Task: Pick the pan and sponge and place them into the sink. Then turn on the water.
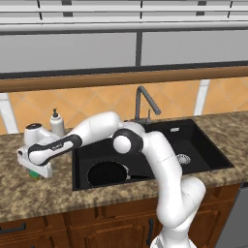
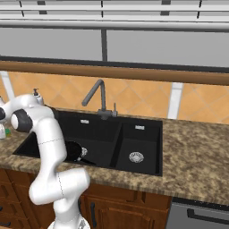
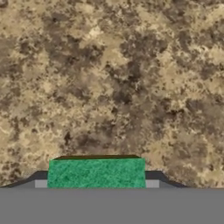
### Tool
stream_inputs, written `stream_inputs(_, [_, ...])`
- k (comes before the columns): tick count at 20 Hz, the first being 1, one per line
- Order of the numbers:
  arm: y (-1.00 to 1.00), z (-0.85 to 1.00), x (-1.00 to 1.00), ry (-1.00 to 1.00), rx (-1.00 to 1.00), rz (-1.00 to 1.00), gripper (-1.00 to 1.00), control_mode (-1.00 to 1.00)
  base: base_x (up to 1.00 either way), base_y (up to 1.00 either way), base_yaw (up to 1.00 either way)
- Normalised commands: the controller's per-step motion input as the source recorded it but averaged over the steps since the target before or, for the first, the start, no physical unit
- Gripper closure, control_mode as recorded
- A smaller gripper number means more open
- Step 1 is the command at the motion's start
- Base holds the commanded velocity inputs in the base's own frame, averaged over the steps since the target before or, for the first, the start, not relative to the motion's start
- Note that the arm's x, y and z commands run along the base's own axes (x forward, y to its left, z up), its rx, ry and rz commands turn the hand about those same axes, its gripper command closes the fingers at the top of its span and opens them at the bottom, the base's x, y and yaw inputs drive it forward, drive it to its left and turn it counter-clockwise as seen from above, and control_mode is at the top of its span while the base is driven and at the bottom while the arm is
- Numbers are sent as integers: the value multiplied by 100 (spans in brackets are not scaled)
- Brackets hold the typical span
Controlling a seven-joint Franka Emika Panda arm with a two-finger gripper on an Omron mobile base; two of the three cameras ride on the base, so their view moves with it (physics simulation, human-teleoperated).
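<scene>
The green sponge [image 3: 96, 173] lies on the speckled counter left of the sink [image 1: 206, 145]. My gripper [image 3: 96, 183] is down over it, and both fingertips [image 3: 40, 183] stand flush against its two sides. In the left base view the hand [image 1: 35, 167] covers most of the sponge [image 1: 34, 174], so only a green edge peeks out below. The black pan [image 1: 107, 173] lies in the large left basin, seen also in the right base view as a dark pan [image 2: 74, 151] behind my arm. No water runs from the faucet [image 1: 143, 99].
A white soap dispenser [image 1: 57, 123] stands on the counter just behind the hand. The gooseneck faucet [image 2: 99, 94] rises behind the sink's divider. My forearm reaches across the left basin. Tiled wall and a wooden ledge close off the back.
</scene>
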Motion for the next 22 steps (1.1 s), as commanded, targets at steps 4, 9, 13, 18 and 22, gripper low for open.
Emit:
stream_inputs(4, [-35, -2, 0, -12, 9, -2, 100, -100, 0, 0, 0])
stream_inputs(9, [-76, 10, 0, -1, 3, -14, 100, -100, 0, 0, 0])
stream_inputs(13, [-100, 32, -2, -2, 3, -21, 100, -100, 0, 0, 0])
stream_inputs(18, [-99, 25, 1, 6, -2, -28, 100, -100, 0, 0, 0])
stream_inputs(22, [-100, 0, 0, 0, -2, -27, 100, -100, 0, 0, 0])
